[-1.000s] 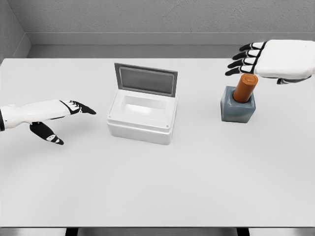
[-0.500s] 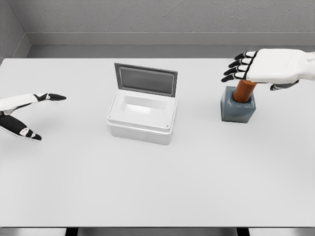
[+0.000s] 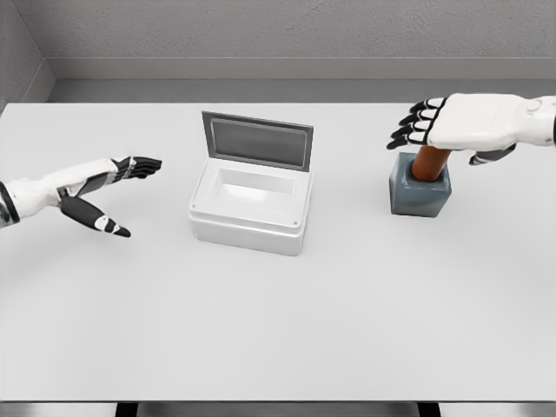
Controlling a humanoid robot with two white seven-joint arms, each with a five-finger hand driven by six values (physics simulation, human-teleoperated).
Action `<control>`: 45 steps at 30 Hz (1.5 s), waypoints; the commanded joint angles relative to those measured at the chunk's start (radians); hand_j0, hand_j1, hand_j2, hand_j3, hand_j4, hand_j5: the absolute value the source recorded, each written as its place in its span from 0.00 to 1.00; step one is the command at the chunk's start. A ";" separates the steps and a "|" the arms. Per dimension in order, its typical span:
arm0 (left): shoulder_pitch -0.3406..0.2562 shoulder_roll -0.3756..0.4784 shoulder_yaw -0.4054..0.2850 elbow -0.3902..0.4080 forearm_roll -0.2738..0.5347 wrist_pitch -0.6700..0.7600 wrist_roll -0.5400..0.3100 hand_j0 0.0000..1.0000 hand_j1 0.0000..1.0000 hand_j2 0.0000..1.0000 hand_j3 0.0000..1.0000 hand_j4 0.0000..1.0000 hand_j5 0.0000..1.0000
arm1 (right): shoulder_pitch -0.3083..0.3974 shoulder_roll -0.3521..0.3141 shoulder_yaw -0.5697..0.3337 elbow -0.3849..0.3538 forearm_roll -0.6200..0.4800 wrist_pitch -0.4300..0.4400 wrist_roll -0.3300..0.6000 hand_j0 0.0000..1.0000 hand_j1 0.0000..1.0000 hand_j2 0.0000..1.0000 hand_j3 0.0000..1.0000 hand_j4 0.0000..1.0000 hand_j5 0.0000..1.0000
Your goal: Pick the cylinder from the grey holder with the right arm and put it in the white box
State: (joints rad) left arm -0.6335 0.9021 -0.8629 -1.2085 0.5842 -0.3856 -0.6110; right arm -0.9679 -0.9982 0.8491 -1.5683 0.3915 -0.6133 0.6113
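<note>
An orange-brown cylinder (image 3: 427, 162) stands tilted in the grey holder (image 3: 419, 194) at the right of the table. My right hand (image 3: 452, 122) hovers flat over the cylinder's top and hides it, with fingers (image 3: 415, 123) stretched out to the left and holding nothing. The white box (image 3: 252, 207) sits in the middle of the table with its grey lid (image 3: 257, 141) standing up at the back. My left hand (image 3: 109, 187) is at the far left above the table, fingers spread and empty.
The white table (image 3: 278, 330) ends at a front edge near the bottom of the view. A grey wall runs behind the table's back edge.
My right hand has sunk lower over the cylinder and now covers its top. My left hand drew back to the left, then came back in to the right.
</note>
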 commanded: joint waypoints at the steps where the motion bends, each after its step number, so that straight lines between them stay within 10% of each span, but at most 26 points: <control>1: 0.000 -0.022 0.002 0.030 0.025 0.039 0.000 1.00 1.00 1.00 1.00 1.00 1.00 | 0.000 0.000 0.001 0.010 -0.003 0.002 0.000 1.00 1.00 1.00 1.00 1.00 1.00; 6: -0.044 -0.066 0.015 0.090 0.039 0.245 0.000 1.00 1.00 1.00 1.00 1.00 1.00 | -0.006 0.016 -0.001 0.057 -0.003 0.002 0.000 1.00 1.00 1.00 1.00 1.00 1.00; 20: -0.028 -0.051 0.016 0.116 0.114 -0.045 0.000 1.00 1.00 1.00 1.00 1.00 1.00 | -0.005 0.062 0.002 0.134 0.010 0.002 0.000 1.00 1.00 1.00 1.00 1.00 1.00; 45: -0.017 -0.051 0.013 0.133 0.105 -0.042 0.000 1.00 1.00 1.00 1.00 1.00 1.00 | -0.006 0.119 0.031 0.206 0.053 0.002 0.000 1.00 1.00 1.00 1.00 1.00 1.00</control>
State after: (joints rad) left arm -0.6504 0.8496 -0.8506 -1.0733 0.6855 -0.4272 -0.6109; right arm -0.9741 -0.8902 0.8815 -1.3644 0.4469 -0.6133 0.6113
